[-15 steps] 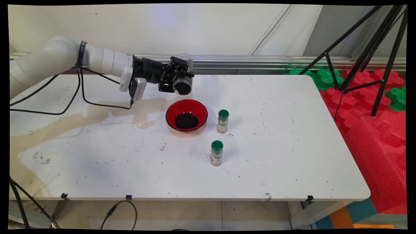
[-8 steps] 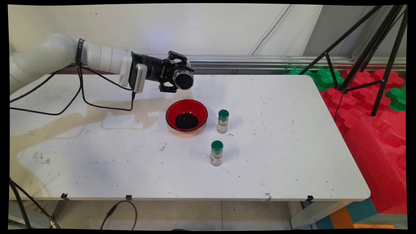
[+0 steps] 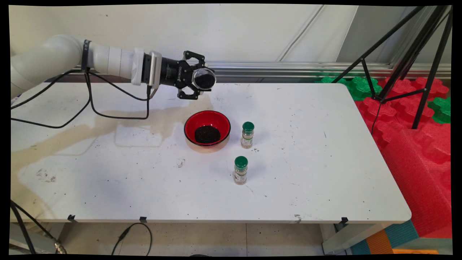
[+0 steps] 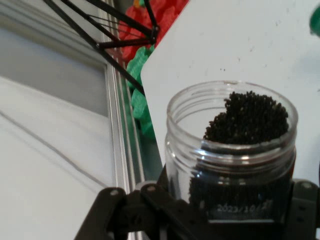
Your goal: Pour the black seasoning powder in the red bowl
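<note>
My gripper (image 3: 200,80) is shut on a clear open jar (image 3: 204,79) of small black grains and holds it in the air, behind and above the red bowl (image 3: 207,130). The jar lies roughly sideways, its mouth facing the front. In the hand view the jar (image 4: 231,150) fills the lower middle, its grains heaped toward one side, and the black linkage clasps its base. A pile of the same black grains lies in the bowl. Two green-capped spice bottles stand to the right: one (image 3: 247,135) beside the bowl, the other (image 3: 240,170) nearer the front.
Black cables hang from the arm over the table's left part. A brownish shadow spreads over the white table (image 3: 325,173) at left. A black tripod (image 3: 408,57) and red and green foam blocks (image 3: 415,119) stand off the right edge.
The hand has risen a little and turned about its axis with the jar, lifting it farther above the bowl. The bowl and both bottles have not moved.
</note>
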{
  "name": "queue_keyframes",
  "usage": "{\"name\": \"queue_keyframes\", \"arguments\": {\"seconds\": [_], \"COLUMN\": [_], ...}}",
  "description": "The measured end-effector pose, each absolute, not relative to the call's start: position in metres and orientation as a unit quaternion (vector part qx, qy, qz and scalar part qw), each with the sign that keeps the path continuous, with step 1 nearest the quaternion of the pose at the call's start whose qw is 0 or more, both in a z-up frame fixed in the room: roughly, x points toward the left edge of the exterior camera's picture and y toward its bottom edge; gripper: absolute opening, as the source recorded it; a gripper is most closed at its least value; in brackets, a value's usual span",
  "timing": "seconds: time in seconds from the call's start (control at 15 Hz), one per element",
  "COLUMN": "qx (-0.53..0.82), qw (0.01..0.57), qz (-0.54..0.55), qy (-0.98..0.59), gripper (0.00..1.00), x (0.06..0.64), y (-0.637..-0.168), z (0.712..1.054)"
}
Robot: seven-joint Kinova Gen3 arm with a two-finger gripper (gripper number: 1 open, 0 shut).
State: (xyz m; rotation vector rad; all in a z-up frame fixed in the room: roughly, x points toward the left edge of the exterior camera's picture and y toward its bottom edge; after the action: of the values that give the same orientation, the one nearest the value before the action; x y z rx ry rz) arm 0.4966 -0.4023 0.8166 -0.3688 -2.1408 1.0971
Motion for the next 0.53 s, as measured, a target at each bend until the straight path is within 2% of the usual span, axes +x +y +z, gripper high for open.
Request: {"name": "queue_keyframes", "arguments": {"seconds": [0.53], "qx": [0.020], "qw": [0.442], "qz": [0.360], "qy": [-0.821], "gripper": [0.00], "x": [0.5072], "y": [-0.4006], "z": [0.8244]}}
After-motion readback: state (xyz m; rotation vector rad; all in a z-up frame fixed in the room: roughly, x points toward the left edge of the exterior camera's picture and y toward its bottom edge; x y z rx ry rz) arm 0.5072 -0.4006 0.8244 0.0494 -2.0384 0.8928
